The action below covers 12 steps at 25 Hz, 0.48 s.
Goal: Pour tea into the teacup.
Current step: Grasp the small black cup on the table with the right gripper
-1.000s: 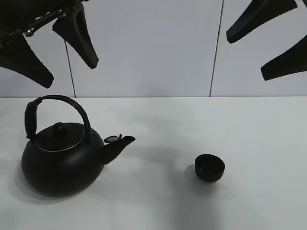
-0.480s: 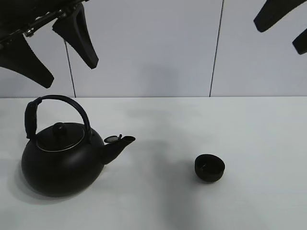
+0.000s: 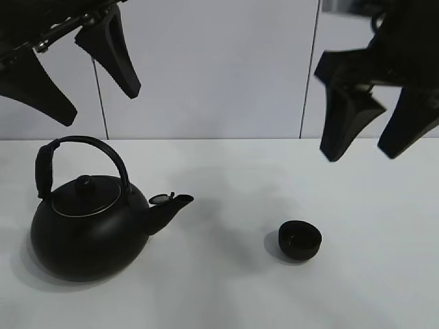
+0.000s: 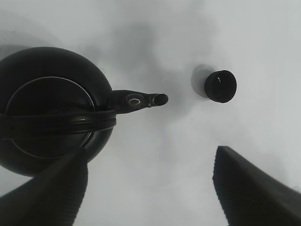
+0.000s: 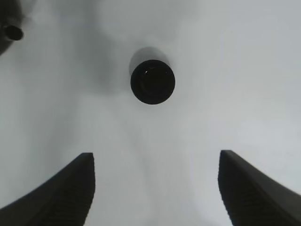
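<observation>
Down from the upper right has come the right gripper (image 3: 360, 154), jaws spread wide and empty, now hanging above the teacup (image 3: 300, 240). That cup stands upright on the right half of the desk (image 3: 384, 205), mouth up; being round, it has no long axis. Well apart, toward the left edge, the kettle (image 3: 89, 229) aims its spout at the cup. Above it hangs the left gripper (image 3: 101, 106), wide and empty.

I record the kettle (image 3: 86, 229) upright on the table (image 3: 226, 301). The teacup (image 3: 300, 240) stands on the same table, well right of the kettle. The left gripper (image 3: 99, 106) hangs above the kettle, and the right gripper (image 3: 360, 156) hangs high to the kettle's right.
</observation>
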Available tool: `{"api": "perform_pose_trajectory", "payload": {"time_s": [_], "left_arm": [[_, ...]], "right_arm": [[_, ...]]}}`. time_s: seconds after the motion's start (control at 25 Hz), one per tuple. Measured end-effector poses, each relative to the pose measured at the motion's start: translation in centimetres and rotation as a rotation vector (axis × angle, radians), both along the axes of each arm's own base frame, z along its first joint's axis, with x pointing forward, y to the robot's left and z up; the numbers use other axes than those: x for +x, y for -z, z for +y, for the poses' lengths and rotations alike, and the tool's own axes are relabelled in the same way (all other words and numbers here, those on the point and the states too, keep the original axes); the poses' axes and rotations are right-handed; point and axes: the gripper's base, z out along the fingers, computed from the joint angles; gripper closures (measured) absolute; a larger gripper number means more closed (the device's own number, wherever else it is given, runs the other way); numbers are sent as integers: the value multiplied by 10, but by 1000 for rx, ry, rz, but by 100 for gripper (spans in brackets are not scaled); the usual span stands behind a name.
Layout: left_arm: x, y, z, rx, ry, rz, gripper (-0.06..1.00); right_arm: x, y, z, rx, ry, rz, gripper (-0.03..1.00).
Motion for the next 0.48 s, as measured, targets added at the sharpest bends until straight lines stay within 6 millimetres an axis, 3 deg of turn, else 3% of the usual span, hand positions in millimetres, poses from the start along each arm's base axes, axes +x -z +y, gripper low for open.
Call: {"api": "perform_pose_trajectory", "payload": {"time_s": [0.24, 0.48], "left_arm": [[0, 0, 0, 0, 0, 1, 41], [0, 0, 0, 0, 0, 1, 41]], "right_arm": [[30, 57, 13, -18, 10, 98, 39], [43, 92, 20, -1, 33, 148, 38]]}}
